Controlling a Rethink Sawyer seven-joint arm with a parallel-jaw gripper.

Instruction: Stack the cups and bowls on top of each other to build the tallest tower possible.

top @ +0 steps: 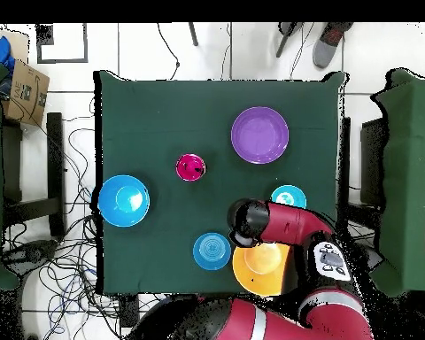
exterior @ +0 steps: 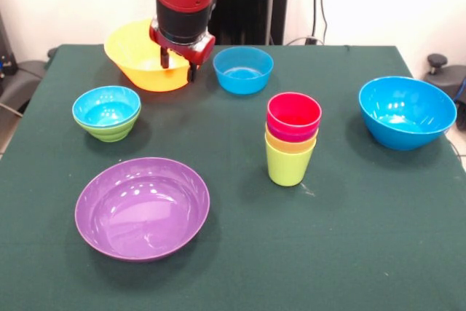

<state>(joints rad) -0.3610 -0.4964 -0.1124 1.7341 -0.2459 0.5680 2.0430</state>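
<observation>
Tool (exterior: 179, 65) hangs empty, tips apart, over the near rim of the yellow-orange bowl (exterior: 138, 52) at far left of the tabletop (exterior: 349, 238). Tower (exterior: 292, 138) of four nested cups stands mid-tabletop, well apart. Risk: a pinch on the thin glossy rim could slip or tip the bowl toward the small blue bowl (exterior: 243, 69) close by on the right.

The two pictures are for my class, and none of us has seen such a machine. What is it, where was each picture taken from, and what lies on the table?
It is a red and black robot arm. One picture faces it across the table; the other looks straight down. Its hand hangs over the yellow-orange bowl's rim; it grips nothing. On the green table stand a stack of cups with red on top and lime green lowest, a purple bowl, a large blue bowl, a small blue bowl, and a blue bowl nested in a green one.
</observation>
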